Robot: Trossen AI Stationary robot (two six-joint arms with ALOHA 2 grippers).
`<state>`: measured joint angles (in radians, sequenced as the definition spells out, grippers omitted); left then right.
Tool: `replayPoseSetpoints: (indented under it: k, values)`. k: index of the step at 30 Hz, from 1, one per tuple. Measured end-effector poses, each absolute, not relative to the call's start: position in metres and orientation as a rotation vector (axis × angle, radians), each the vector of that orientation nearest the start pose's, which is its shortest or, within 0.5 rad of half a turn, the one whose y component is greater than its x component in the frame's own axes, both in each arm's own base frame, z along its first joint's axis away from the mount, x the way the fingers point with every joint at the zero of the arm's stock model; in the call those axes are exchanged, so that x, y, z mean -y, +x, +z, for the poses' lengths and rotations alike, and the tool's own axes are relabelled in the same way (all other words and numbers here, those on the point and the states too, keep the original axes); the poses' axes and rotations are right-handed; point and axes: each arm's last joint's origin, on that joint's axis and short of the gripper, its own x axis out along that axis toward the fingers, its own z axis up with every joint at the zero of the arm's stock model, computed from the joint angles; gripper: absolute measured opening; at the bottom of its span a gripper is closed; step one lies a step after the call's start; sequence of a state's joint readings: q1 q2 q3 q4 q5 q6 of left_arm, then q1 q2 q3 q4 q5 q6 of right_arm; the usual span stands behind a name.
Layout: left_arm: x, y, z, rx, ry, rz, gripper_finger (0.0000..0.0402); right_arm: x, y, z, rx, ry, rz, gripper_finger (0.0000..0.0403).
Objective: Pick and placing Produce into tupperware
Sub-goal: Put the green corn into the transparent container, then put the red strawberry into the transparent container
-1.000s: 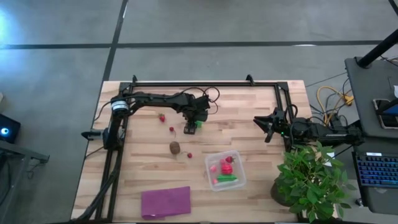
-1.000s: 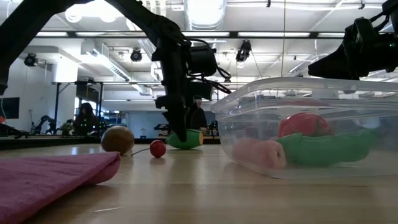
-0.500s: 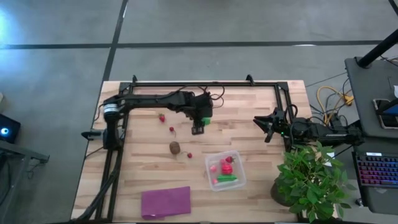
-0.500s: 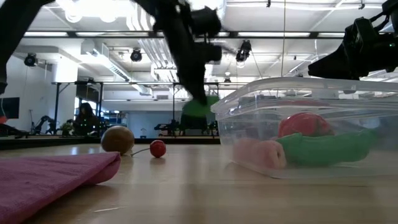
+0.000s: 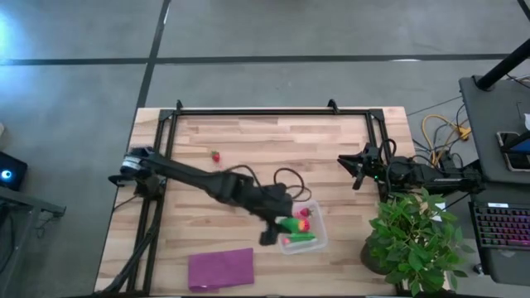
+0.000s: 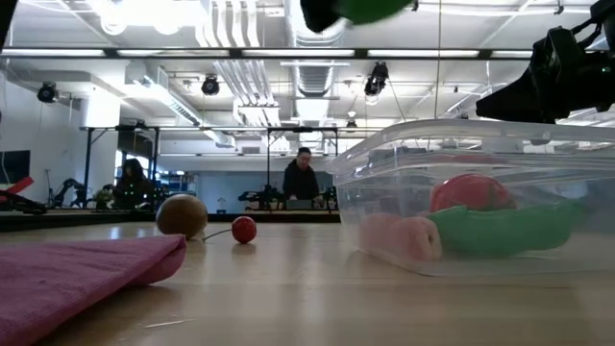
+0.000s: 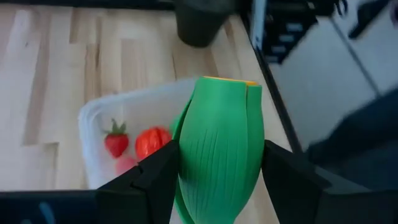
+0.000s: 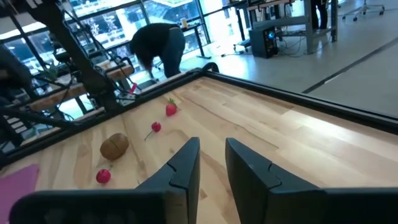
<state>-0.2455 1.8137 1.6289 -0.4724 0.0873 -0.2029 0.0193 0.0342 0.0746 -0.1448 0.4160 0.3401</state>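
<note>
Left gripper (image 7: 217, 186) holds the green oblong piece (image 7: 221, 149) above the tupperware (image 5: 313, 237), probably near its edge. It should move over the middle, go low, then let go. Right gripper (image 5: 358, 172), fingers slightly open and empty, waits at the table's right side.

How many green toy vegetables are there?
2: one held green piece in the left gripper over the tupperware, a second green piece lying inside it. The arm may hide others.

Overhead camera looks straight down on the table (image 5: 331, 141); low one sits close in front of the tupperware (image 6: 461, 192); both share it, wrist cameras peer forward.
</note>
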Motion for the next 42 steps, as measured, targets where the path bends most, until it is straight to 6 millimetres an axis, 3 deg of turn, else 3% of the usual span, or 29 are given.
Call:
replayPoseSetpoints:
  k: [7,12,19,26,30,34,36,38,42]
  values:
    - [0.114,0.441,0.269,-0.632,-0.265,-0.209,0.0190,0.010,0.093,0.173,-0.035,0.313,-0.406,0.0078]
    - [0.112,0.450,0.239,-0.730,-0.294,-0.100,0.0190,0.010,0.093,0.173,-0.035,0.313,-0.406,0.0082]
    - [0.099,0.444,0.239,-0.754,-0.409,0.125,0.0245,0.010,0.093,0.173,-0.035,0.313,-0.406,0.0073]
    - [0.098,0.441,0.237,-0.848,-0.506,0.020,0.0288,0.010,0.093,0.173,-0.034,0.313,-0.406,0.0073]
    - [0.090,0.422,0.250,-0.969,-0.370,0.084,0.0282,0.010,0.093,0.173,-0.034,0.313,-0.406,0.0079]
    - [0.063,0.384,0.300,-1.058,-0.064,0.277,0.0263,0.010,0.093,0.173,-0.035,0.313,-0.406,0.0083]
    - [0.045,0.363,0.314,-1.140,0.058,0.353,0.0252,0.010,0.093,0.173,-0.034,0.313,-0.405,0.0084]
    - [0.020,0.344,0.321,-1.230,-0.034,0.478,0.0244,0.010,0.093,0.173,-0.035,0.313,-0.405,0.0083]
    - [-0.049,0.306,0.320,-1.310,-0.510,0.957,0.0237,0.010,0.093,0.173,-0.035,0.313,-0.405,0.0077]
